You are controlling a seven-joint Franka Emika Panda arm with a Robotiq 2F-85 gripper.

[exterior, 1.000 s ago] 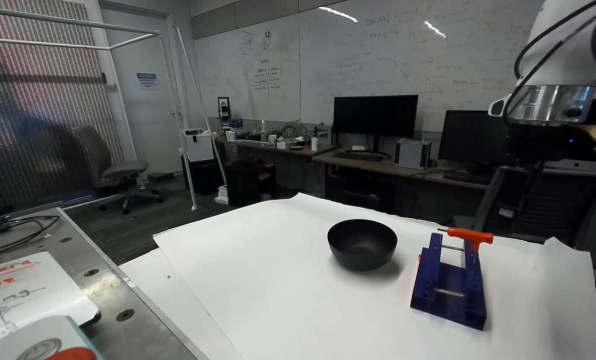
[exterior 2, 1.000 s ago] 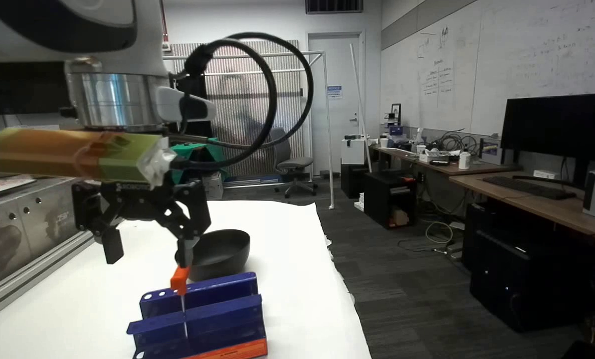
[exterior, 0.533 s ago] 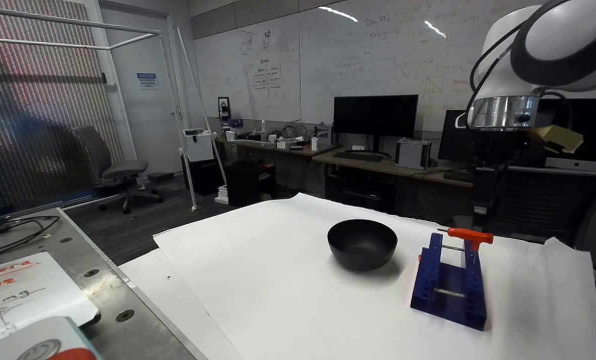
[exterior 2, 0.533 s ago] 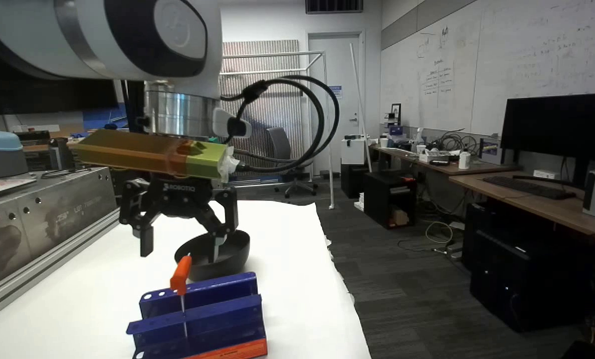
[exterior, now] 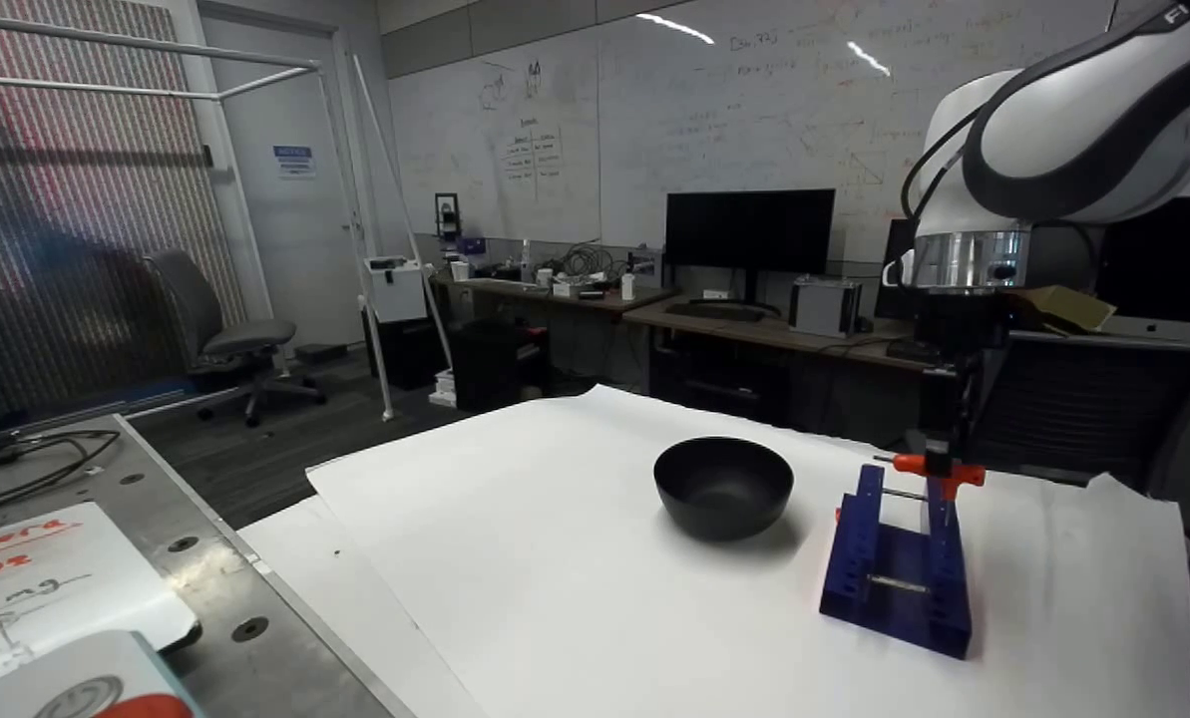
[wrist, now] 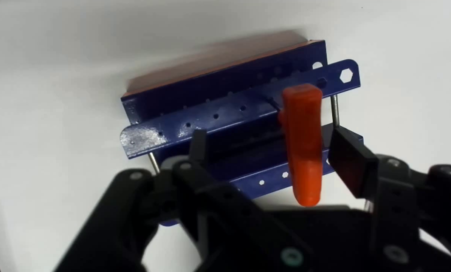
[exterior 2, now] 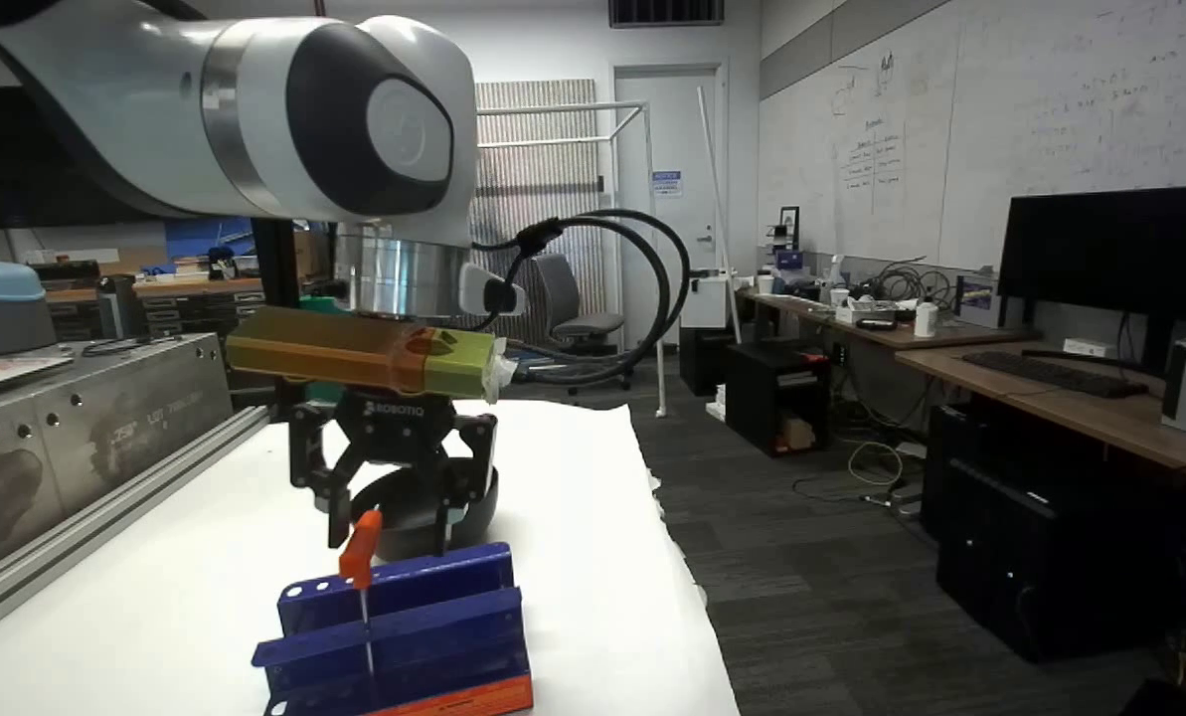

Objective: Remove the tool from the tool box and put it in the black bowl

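In an exterior view, the tool (exterior: 966, 475) is standing in the tool box (exterior: 899, 553); in an exterior view, the gripper (exterior 2: 390, 532) is hanging above, fingers (exterior 2: 338, 525) apart; in the wrist view, the tool's handle (wrist: 306, 151) is crossing the tool box's rails (wrist: 229, 113) between them, nearer the large-holed end's finger.

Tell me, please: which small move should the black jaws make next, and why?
Probably shift sideways to centre: in the wrist view, the red-orange plastic T-handled tool appears between the open jaws but nearer one, so closing now might tilt it.
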